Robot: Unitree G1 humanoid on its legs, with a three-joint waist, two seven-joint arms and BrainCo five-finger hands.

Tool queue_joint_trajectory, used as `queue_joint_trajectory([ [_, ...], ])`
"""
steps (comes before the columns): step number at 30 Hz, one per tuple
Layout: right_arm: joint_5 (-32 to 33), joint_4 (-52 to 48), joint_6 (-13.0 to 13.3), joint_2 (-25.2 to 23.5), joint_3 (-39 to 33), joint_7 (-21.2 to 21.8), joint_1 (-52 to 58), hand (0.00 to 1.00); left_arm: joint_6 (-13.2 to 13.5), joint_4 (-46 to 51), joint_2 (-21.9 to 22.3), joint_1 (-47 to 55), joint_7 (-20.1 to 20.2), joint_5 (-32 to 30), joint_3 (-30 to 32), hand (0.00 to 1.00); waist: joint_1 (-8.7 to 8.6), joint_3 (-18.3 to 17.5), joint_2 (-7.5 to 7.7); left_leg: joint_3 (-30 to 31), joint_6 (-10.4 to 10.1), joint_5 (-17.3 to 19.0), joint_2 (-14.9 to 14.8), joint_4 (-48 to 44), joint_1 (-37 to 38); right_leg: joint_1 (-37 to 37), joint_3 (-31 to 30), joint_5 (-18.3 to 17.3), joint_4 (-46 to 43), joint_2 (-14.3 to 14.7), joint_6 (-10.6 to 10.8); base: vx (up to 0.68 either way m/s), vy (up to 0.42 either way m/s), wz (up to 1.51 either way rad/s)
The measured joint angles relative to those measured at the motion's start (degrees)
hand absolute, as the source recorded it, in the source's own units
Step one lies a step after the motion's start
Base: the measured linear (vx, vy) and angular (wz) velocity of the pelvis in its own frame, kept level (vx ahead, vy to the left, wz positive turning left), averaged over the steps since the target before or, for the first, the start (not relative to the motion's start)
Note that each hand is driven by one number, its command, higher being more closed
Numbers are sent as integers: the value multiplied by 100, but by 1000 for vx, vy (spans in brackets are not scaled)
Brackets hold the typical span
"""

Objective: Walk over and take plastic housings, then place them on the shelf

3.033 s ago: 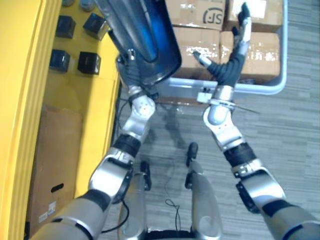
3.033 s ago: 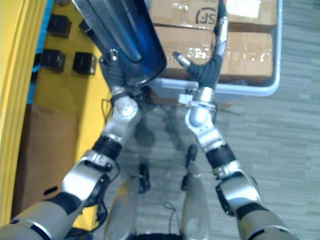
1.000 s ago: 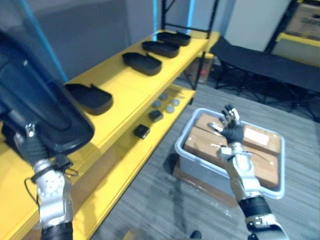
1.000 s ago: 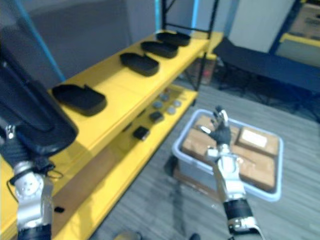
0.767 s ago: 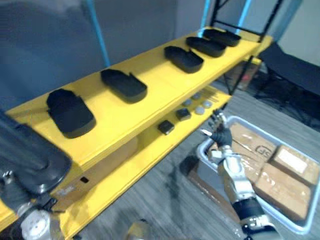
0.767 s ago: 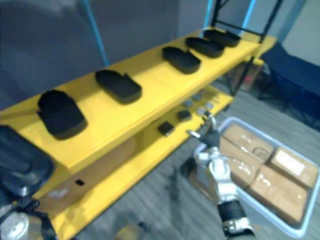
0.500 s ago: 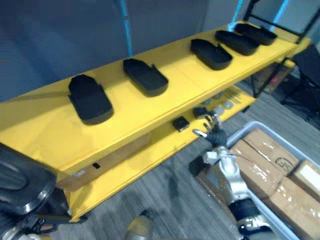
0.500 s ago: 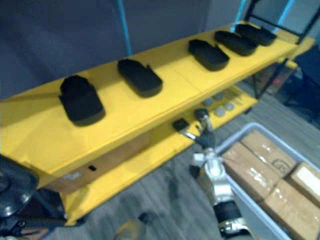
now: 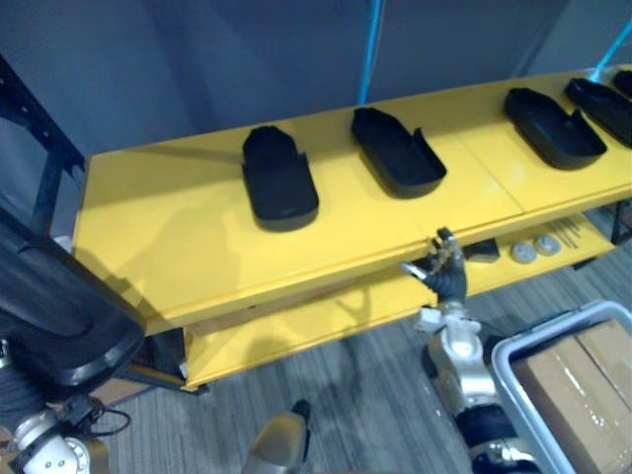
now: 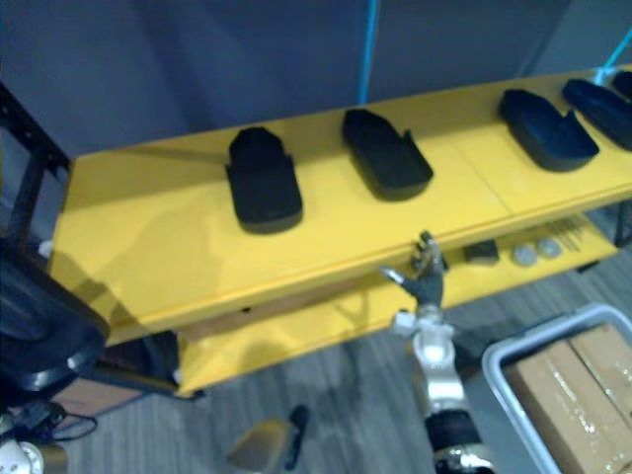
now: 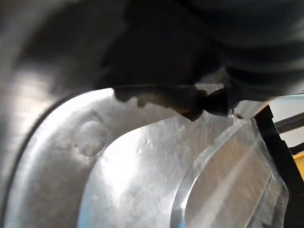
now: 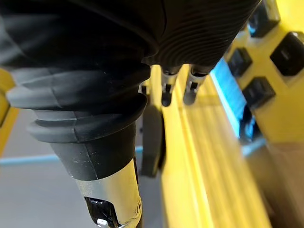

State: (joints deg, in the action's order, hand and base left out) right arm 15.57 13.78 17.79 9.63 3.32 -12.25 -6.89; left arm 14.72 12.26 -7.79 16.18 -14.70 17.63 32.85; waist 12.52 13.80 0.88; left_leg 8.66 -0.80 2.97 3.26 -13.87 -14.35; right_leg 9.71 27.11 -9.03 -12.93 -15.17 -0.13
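Note:
A large black plastic housing (image 9: 59, 306) rides at the lower left on my left arm. In the left wrist view my left hand (image 11: 247, 42) lies against the housing's shiny inner surface (image 11: 118, 171). Several more black housings lie in a row on the yellow shelf (image 9: 168, 237), among them one (image 9: 279, 180) near the middle and another (image 9: 398, 151) to its right. My right hand (image 9: 441, 272) is raised in front of the shelf's front edge, open and holding nothing, with straight fingers (image 12: 166, 90).
A grey crate of cardboard boxes (image 9: 578, 390) stands on the floor at the lower right. The lower shelf holds a small black block (image 9: 484, 250) and round parts (image 9: 523, 253). A black frame post (image 9: 39, 148) rises at the left, and a blue pole (image 9: 370, 49) stands behind the shelf.
The camera has swung, so the shelf now runs across the view and the crate sits in the lower right corner. My right hand stays raised and open. The housing stays on my left arm.

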Motion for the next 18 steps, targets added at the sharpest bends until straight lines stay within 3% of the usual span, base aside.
queue_joint_trajectory([
  [1,-13,-58,90,-10,-9,-22,5,0,22,-6,-211,-187,0,37,-12,100,-58,108,182,74,-94,-198,65,75,-193,-97,-365,-543,63,87,-70,-173,-257,103],
  [2,-23,-90,138,-12,-44,-33,-9,0,34,-16,-289,-302,-3,43,-16,100,-59,177,277,65,-168,-351,78,106,-298,-156,-494,-801,92,100,152,-196,-265,77],
  [3,-70,-95,257,-6,-177,-81,-38,0,50,-72,-284,-473,-38,42,-73,100,-62,395,193,179,-262,-559,-12,175,-387,-290,-430,-753,-27,188,547,-203,-239,48],
  [5,-70,-93,335,2,-274,-173,-14,0,54,-76,-288,-481,-96,42,-203,100,-77,629,52,208,-389,-818,-195,383,-417,-370,-373,-635,-119,348,742,-139,-193,25],
  [7,-253,-95,428,14,-367,-338,-34,0,172,-74,-298,-530,-183,20,-365,100,-93,678,28,204,-429,-1003,-308,665,-376,-497,-413,-616,-166,425,768,-36,-109,-2],
  [11,-560,-385,626,102,-433,-434,-66,0,431,116,-328,-702,-160,-74,-505,100,-150,678,28,90,-419,-1042,-345,776,-266,-518,-529,-523,-157,414,670,20,4,-13],
  [14,-729,-682,829,229,-521,-345,-87,0,676,777,-665,-777,139,-537,-529,100,-246,678,26,45,-414,-1039,-335,775,-87,-352,-530,-500,-119,389,668,5,26,-8],
  [18,-688,-714,885,439,-769,41,-36,0,921,1408,-864,-633,639,-685,-535,100,-268,654,-60,18,-400,-1030,-366,840,137,-136,-517,-562,-39,414,660,-70,-4,-9],
])
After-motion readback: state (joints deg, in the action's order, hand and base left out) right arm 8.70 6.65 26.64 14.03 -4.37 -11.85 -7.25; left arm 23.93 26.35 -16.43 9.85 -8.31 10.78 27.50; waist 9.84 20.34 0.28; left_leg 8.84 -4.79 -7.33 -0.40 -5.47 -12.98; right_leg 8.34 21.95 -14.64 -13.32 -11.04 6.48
